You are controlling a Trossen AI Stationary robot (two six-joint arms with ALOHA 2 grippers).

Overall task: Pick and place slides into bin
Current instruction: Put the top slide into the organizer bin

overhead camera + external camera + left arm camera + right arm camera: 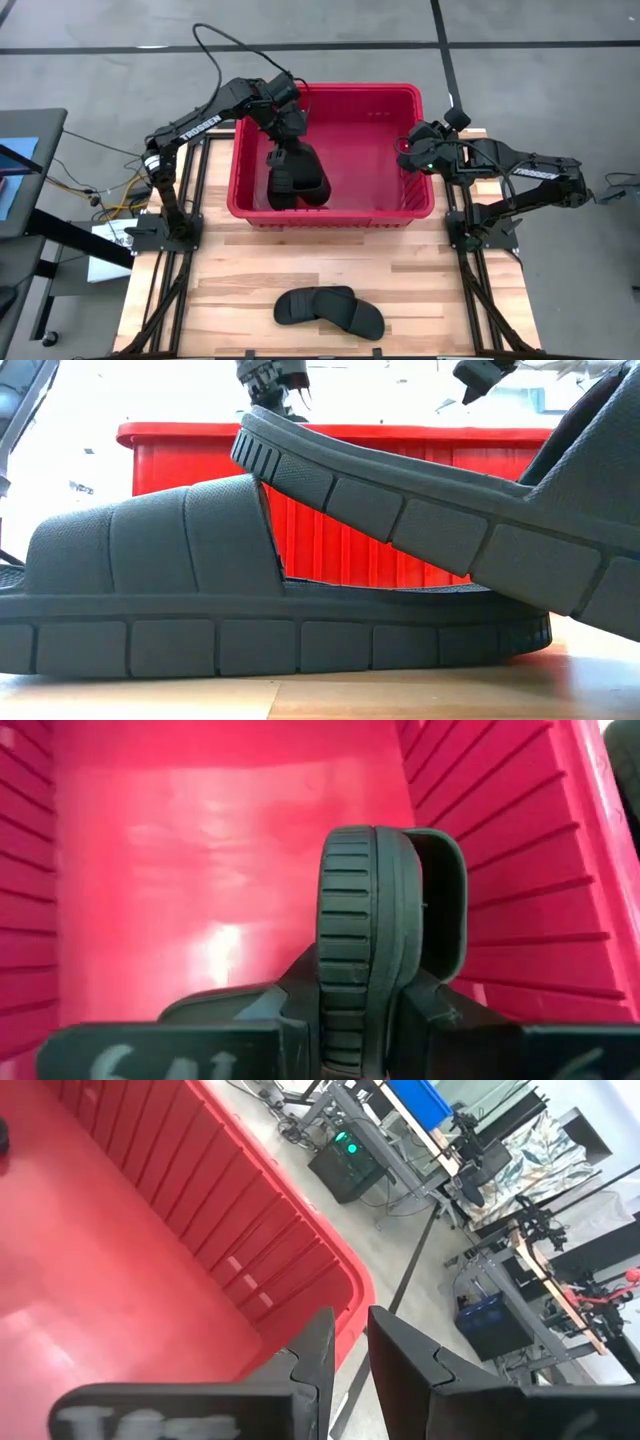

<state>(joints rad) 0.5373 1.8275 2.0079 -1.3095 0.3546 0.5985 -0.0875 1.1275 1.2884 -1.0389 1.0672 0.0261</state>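
The red bin (330, 95) stands at the table's far middle. My left gripper (360, 995) reaches down into its left half, shut on a black slide (295, 175) that hangs inside the bin. The dark mass there may be one slide or two. Two more slides lie near the table's front edge. One (305, 303) lies flat on its sole, and the other (358, 317) leans with one end on it (420, 520). My right gripper (350, 1365) hovers over the bin's right rim, fingers a narrow gap apart with nothing between them. My left gripper pinches the slide's sole (360, 960) edge-on between its two fingers, which come slanting down from above. The strap (442, 900) arches past the outer side of one finger. The slide reaches on below the fingers into the bin. Whether its lower end touches the floor, I cannot tell.
The bin's right half shows bare red floor (375, 150). Bare wooden tabletop (330, 250) lies between the bin and the two slides at the front. Dark frame rails (170, 280) run along both table sides. Cables (210, 45) trail behind the left arm.
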